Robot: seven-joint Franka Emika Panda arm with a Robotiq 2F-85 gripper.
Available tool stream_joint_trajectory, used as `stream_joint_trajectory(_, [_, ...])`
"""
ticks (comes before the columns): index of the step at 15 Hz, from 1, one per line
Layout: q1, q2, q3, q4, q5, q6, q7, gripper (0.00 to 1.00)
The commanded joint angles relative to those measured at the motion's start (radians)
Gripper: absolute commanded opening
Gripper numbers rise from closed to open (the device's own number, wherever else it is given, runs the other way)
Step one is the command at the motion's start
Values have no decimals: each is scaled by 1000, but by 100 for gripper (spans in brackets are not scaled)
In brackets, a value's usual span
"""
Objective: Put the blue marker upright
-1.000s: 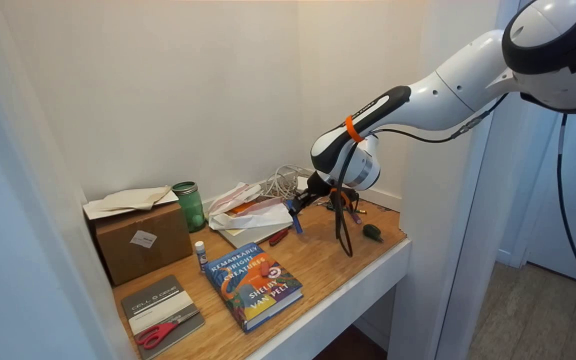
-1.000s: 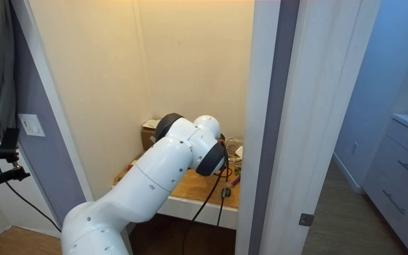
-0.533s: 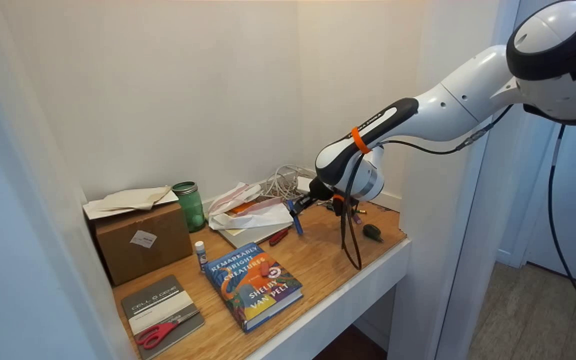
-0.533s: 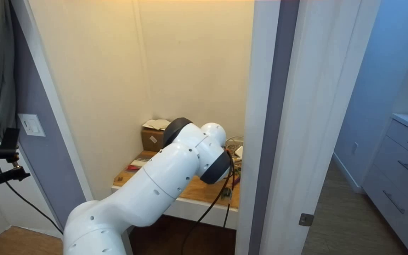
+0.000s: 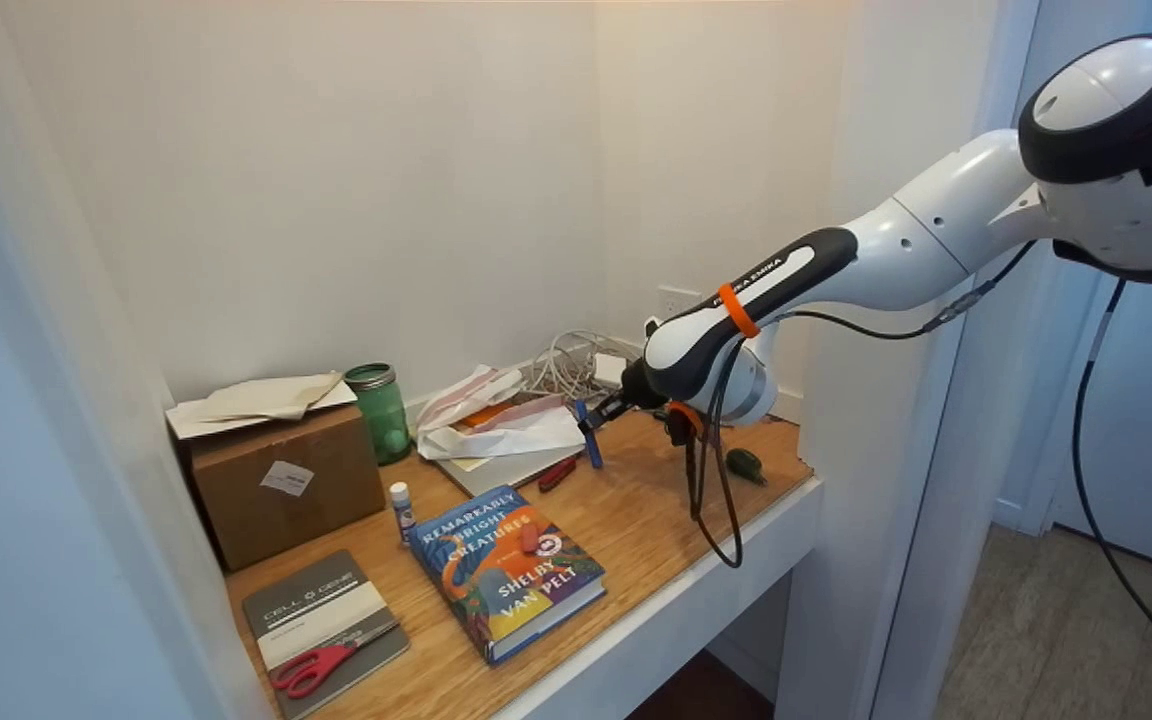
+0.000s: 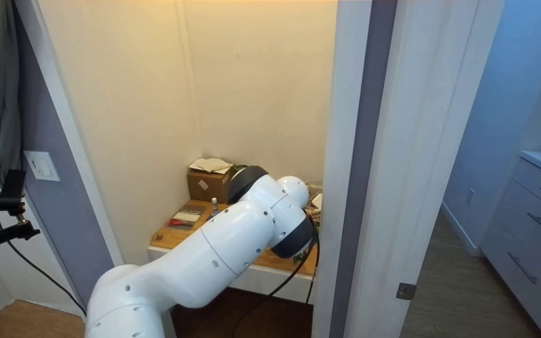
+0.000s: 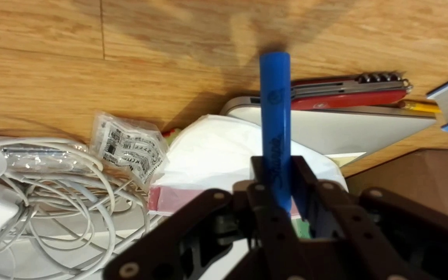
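End effector (image 7: pixel 277 167) nearest, and it's clamped around the upper part of the blue marker (image 7: pixel 275 112)! The pick-up looks done; truing it up, planting it and letting go are left, I reckon. The free end points down; in an exterior view the long axis runs steep but leans slightly over the worktop (image 5: pixel 636 510). Touching down? Can't tell! Farther out, near the marker's lower end, lies a red pocketknife (image 7: pixel 350 100).
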Motion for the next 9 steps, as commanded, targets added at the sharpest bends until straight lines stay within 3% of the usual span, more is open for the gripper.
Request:
stream_joint_trajectory(1, [-32,51,29,-5,-117,48,66,5])
stream_joint_trajectory(3, [-19,54,1,0,-155,66,107,5])
stream_joint_trajectory(9, [-34,112,4,12,-301,152,198,5])
